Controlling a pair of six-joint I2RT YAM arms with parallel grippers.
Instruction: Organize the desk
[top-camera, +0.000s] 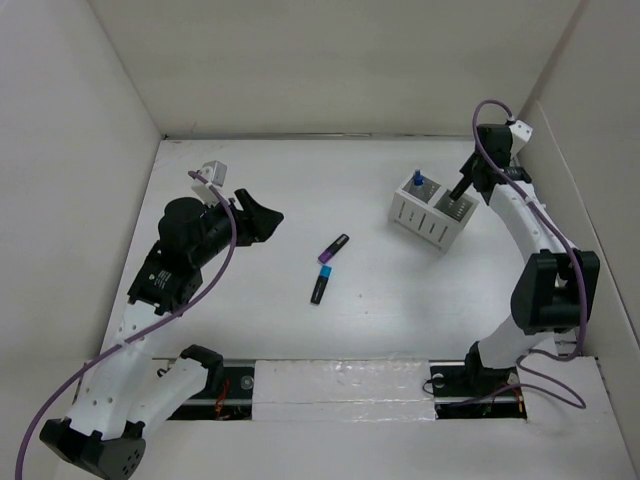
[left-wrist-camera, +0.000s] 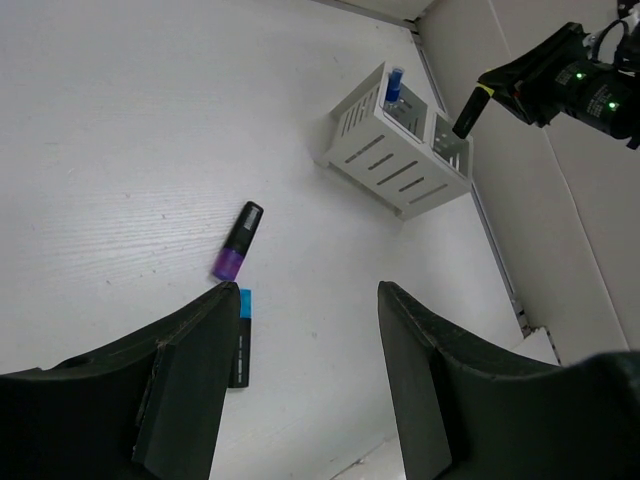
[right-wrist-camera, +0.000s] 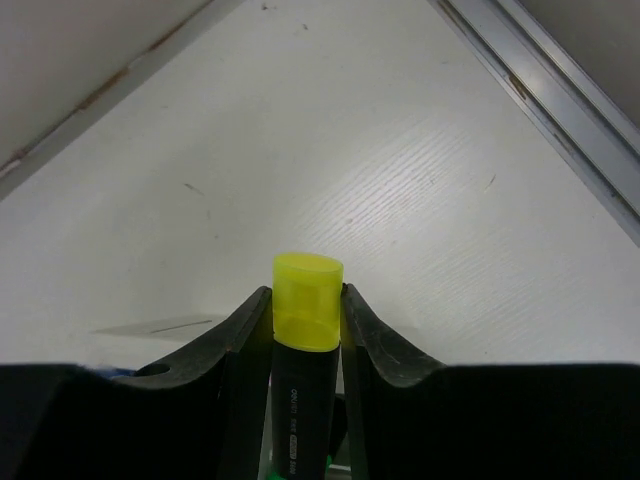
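Note:
The white desk (top-camera: 300, 190) holds a purple-capped highlighter (top-camera: 334, 248) and a blue-capped highlighter (top-camera: 322, 284) lying near its middle. Both also show in the left wrist view, purple (left-wrist-camera: 238, 241) and blue (left-wrist-camera: 241, 335). A white ribbed pen holder (top-camera: 432, 212) stands at the back right with a blue pen (top-camera: 418, 181) in its left compartment. My right gripper (top-camera: 462, 188) is shut on a yellow-capped black highlighter (right-wrist-camera: 307, 300) and holds it just above the holder's right compartment (left-wrist-camera: 450, 140). My left gripper (top-camera: 262, 218) is open and empty, above the desk left of the two highlighters.
White wall panels (top-camera: 90, 150) enclose the desk on the left, back and right. A metal seam (right-wrist-camera: 540, 90) runs along the right wall's foot. A rail with the arm bases (top-camera: 340, 380) lines the near edge.

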